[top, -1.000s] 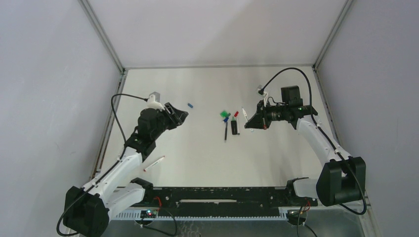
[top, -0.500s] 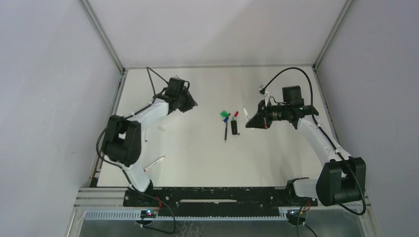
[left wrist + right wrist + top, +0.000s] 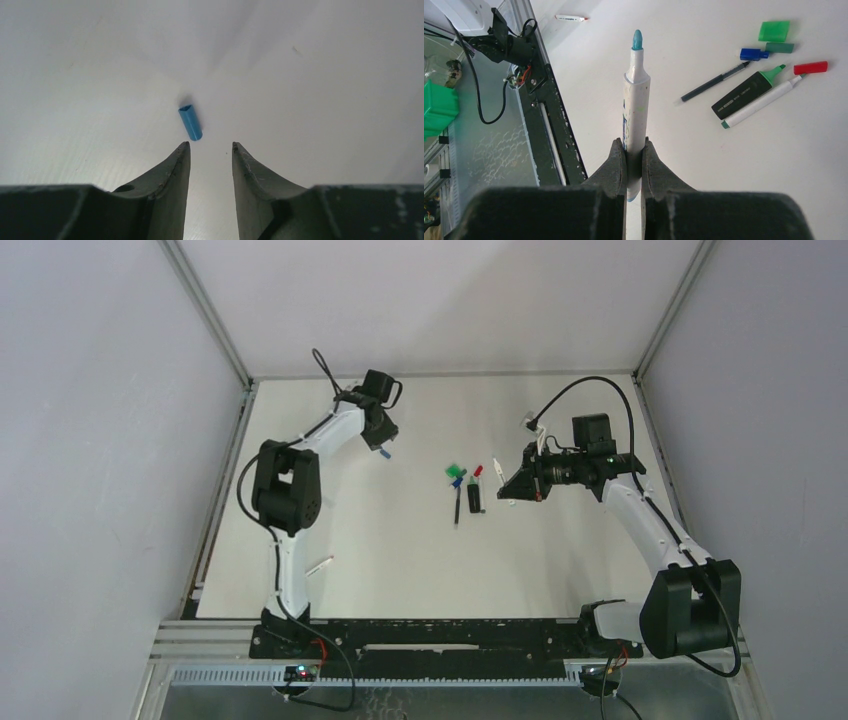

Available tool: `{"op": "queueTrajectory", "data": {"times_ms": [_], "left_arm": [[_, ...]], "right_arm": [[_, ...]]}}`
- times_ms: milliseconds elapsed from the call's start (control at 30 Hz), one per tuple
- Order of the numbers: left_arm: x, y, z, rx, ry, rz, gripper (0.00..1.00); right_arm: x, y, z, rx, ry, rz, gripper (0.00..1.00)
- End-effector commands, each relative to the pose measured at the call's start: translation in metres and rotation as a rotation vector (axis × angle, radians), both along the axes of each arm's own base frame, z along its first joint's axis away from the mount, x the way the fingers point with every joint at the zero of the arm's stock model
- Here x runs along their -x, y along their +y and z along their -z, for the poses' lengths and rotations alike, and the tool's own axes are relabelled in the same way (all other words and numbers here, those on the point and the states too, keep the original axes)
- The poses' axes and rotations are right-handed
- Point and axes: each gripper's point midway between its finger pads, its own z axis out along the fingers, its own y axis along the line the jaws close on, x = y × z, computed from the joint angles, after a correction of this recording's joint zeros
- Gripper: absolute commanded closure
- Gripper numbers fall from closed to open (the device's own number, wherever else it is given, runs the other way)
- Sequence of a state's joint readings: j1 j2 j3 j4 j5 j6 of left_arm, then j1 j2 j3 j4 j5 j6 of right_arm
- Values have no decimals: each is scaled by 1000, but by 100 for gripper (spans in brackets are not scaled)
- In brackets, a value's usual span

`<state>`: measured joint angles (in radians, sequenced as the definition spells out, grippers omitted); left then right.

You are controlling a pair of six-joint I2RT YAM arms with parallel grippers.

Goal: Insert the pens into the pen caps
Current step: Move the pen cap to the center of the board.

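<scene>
Hovering parted beside the small blue plastic cap, the left gripper should straddle it squarely; the right gripper clamps a white blue-tipped marker.

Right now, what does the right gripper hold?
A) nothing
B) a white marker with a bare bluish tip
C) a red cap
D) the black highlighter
B: the right wrist view shows the right gripper shut on the white marker, its uncapped bluish tip pointing away; the black highlighter lies apart.
</scene>
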<state>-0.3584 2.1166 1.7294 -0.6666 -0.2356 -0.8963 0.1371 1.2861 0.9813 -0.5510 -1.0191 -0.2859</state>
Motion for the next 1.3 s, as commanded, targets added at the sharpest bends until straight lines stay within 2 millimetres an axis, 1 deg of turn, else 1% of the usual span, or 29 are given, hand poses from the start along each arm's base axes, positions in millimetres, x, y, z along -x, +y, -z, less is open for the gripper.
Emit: {"op": "queueTrajectory", "data": {"times_ms": [0,233,500,967,1267], "left_arm": [[0,12,6,-51,57,-48,59],[-3,12,12,-53,69,-43,59],[-1,10,27,-50,102,-36,59],[-4,5,37,-39,125,-24,60],[-3,1,45,-29,144,-6,65]], "right_arm": [[-5,0,-24,-15,-93,-9,96],[-6,-1,-23,-13,-92,-8,96],[-6,-1,-24,-13,-94,-7,96],[-6,-1,-24,-14,-98,-7,96],[-6,-1,-25,-14,-101,-6,96]]}}
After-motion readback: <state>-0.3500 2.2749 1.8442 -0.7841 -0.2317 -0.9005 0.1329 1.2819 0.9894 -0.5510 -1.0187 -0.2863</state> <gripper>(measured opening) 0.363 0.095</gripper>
